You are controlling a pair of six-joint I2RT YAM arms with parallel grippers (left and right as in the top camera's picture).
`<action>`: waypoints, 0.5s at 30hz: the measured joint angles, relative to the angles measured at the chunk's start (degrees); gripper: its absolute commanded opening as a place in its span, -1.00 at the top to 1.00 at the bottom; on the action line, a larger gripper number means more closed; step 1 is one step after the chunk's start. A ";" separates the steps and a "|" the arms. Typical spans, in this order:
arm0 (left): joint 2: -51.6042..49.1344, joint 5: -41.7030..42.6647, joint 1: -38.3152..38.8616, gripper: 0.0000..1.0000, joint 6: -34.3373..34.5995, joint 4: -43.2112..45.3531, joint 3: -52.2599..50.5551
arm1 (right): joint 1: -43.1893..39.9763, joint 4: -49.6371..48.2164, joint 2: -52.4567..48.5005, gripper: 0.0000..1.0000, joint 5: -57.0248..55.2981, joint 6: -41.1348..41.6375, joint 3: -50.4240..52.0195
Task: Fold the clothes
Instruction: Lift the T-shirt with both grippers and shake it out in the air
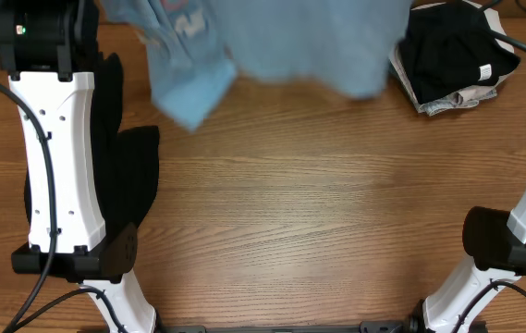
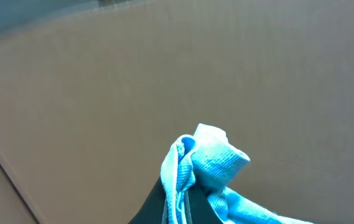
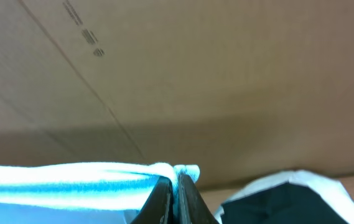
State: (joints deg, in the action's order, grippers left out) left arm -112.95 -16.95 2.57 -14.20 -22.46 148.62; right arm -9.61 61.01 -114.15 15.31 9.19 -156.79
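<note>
The light blue T-shirt [image 1: 272, 42] hangs blurred above the far part of the table, lettering at its upper left. Both grippers are out of the overhead view. In the left wrist view my left gripper [image 2: 181, 199] is shut on a bunched edge of the shirt [image 2: 214, 162]. In the right wrist view my right gripper [image 3: 177, 186] is shut on another edge of the shirt [image 3: 71, 183], stretched to the left. A black garment [image 1: 128, 176] lies at the left, partly under the left arm.
A folded pile of dark and light clothes [image 1: 452, 55] sits at the far right corner; it also shows in the right wrist view [image 3: 282, 199]. A cardboard wall [image 3: 195, 74] stands behind the table. The arm bases [image 1: 494, 250] stand at the near edge of the wooden table [image 1: 318, 222].
</note>
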 measured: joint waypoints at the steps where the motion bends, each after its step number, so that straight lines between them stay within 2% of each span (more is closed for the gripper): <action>1: 0.15 0.04 0.00 0.92 -0.74 0.66 0.33 | -0.02 -0.17 0.00 0.93 0.20 0.02 0.00; 4: 0.61 1.25 0.00 0.92 -2.10 -0.48 1.16 | -0.02 0.74 0.00 0.93 0.35 -0.02 0.00; 6: 1.03 2.01 -0.07 0.92 -2.64 -5.68 1.49 | 0.00 3.15 0.00 0.93 0.33 -0.04 0.00; 11: 1.40 4.61 -0.61 0.91 -2.84 -26.16 1.90 | -0.04 13.77 -0.70 0.92 0.22 -0.94 -0.07; 15: 1.27 6.58 -0.81 0.92 -0.02 -43.12 1.81 | -0.11 24.39 -3.37 0.92 -0.22 -2.69 -0.11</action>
State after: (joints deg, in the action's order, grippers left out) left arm -111.68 -10.37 1.76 -14.22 -65.58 150.43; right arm -9.72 85.41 -117.51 15.09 6.50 -156.90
